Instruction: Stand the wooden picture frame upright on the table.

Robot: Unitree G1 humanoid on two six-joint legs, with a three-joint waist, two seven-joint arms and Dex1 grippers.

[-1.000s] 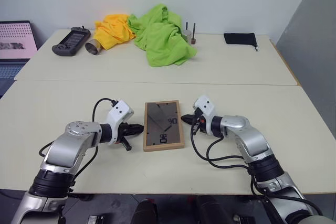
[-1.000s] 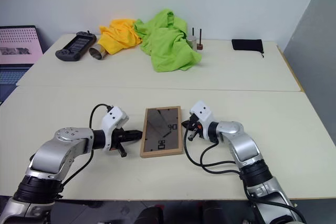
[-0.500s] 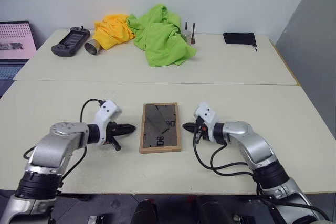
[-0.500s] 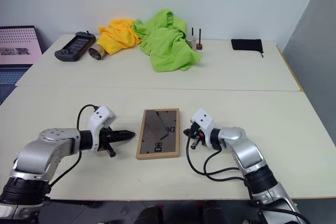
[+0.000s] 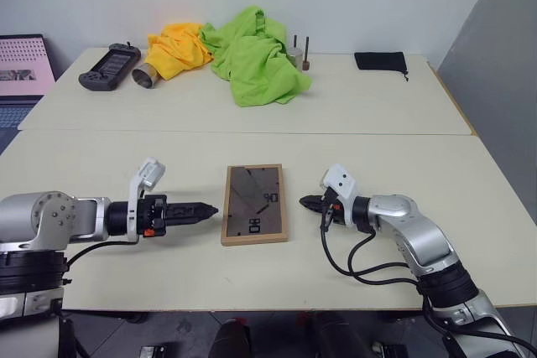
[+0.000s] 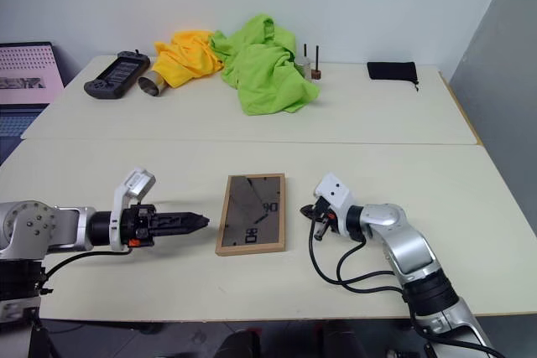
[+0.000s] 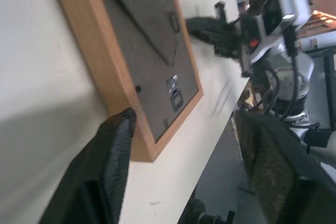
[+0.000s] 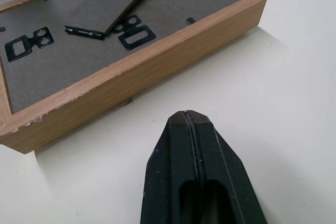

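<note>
The small rectangular light-wood picture frame (image 5: 254, 204) lies flat, back side up, on the near half of the pale cream table (image 5: 436, 173), midway between the two arms and touched by neither. The left tool (image 5: 201, 208) points at the frame's left edge with a small gap in between; its two black fingers (image 7: 113, 156) stand wide apart in the left wrist view. The right tool (image 5: 309, 202) sits a little off the frame's right edge, its fingers pressed together and holding nothing.

To my eye the lifting step has not begun — the frame is flat and free. The next move, I'd judge, calls for getting under or around one long edge and tipping the frame up, with the fold-out stand swung clear so it can bear the weight.

The wrist views show more closely what the head views also show: the grey backing board, the dark stand lying folded against it, the little metal hangers. The head views show the far clutter — green cloth (image 5: 252, 56), yellow cloth (image 5: 176, 48), black handheld console (image 5: 109, 66).
</note>
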